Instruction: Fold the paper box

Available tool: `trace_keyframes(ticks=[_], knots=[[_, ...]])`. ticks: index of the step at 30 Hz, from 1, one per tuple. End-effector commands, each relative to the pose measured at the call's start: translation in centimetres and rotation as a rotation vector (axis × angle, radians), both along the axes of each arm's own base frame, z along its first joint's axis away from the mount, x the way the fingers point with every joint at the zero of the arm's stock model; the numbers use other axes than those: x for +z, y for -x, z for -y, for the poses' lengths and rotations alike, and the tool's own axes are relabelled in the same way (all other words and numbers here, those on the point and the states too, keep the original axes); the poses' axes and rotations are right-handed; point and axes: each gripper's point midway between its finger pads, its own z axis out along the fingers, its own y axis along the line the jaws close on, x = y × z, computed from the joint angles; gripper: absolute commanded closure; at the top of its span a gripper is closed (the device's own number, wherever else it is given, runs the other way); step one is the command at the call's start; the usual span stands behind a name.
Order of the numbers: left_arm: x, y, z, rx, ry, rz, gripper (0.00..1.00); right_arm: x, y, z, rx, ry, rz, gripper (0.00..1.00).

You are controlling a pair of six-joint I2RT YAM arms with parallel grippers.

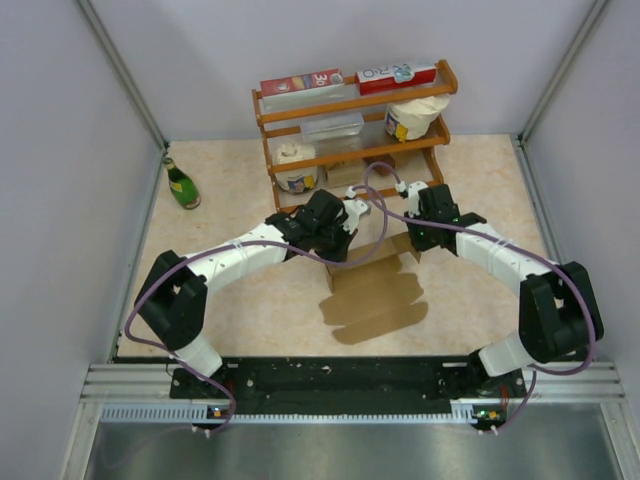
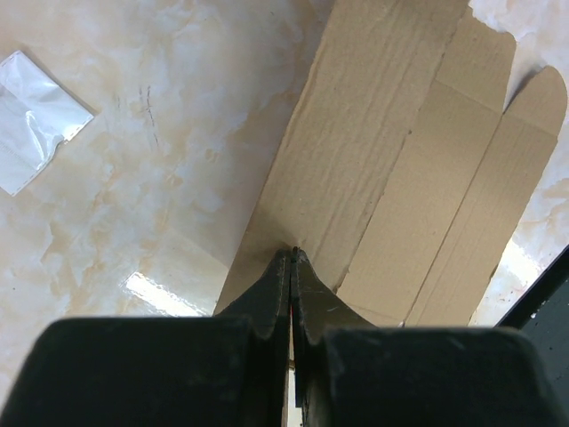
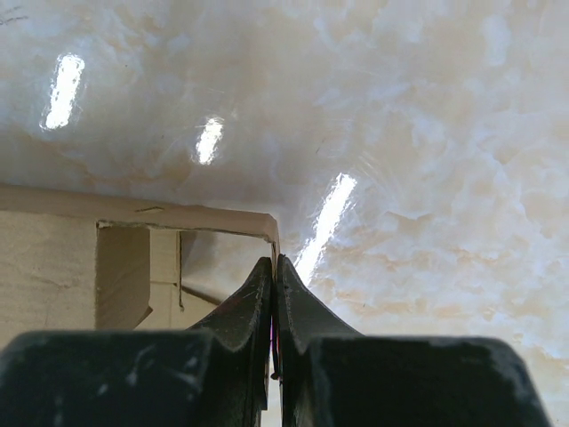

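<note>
1. Fingers [image 2: 274, 298] of the left gripper [image 2: 292, 256] are pressed together, tips pinching the far edge of the paper box [image 2: 391, 169]; no gap between the pads
2. Same on the right gripper [image 3: 276, 263]: fingers flat against each other, nipping the corner of a raised cardboard flap where its top edge ends
3. Task item is a plain brown die-cut sheet on the table [image 1: 240, 290], in the middle between the 2 arms; from above, its far end rises toward both grippers and its near end lies flat with notched flaps
4. Left wrist view: creased panels run away from the fingertips, with a rounded tab at the far right of the sheet
5. Right wrist view: upright flap to the left of the fingers, a folded inner panel behind it, glossy marbled surface beyond
6. Small clear plastic bag [image 2: 31, 116] on the table, well apart from the sheet, upper left of the left wrist view
7. Wooden rack [image 1: 350, 130] at the far edge, 2 red cartons [image 1: 300, 82] on its top shelf; green bottle [image 1: 182, 185] stands near the left wall
</note>
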Motion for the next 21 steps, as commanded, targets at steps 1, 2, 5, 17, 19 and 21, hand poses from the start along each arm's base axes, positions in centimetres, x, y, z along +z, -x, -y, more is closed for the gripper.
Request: trace_keyframes(ticks=[1, 2, 5, 17, 19, 21], knots=[[0.3, -0.1, 0.6, -0.023, 0.006, -0.006, 1.00, 2.7, -2.1, -1.0, -0.010, -0.045, 0.094, 1.00], [0.3, 0.0, 0.7, -0.025, 0.007, -0.007, 1.00, 2.7, -1.9, -0.9, -0.013, -0.044, 0.089, 1.00], [0.2, 0.1, 0.8, -0.031, 0.011, -0.017, 1.00, 2.4, -1.1, -0.6, -0.020, -0.040, 0.063, 1.00], [0.2, 0.4, 0.9, -0.037, 0.015, -0.027, 1.00, 2.2, 2.0, -1.6, 0.015, -0.115, -0.043, 1.00], [0.2, 0.4, 0.9, -0.038, 0.016, -0.028, 1.00, 2.1, 2.7, -2.1, 0.009, -0.145, -0.069, 1.00], [0.2, 0.4, 0.9, -0.037, 0.016, -0.026, 1.00, 1.8, 3.1, -2.2, 0.007, -0.158, -0.087, 1.00]])
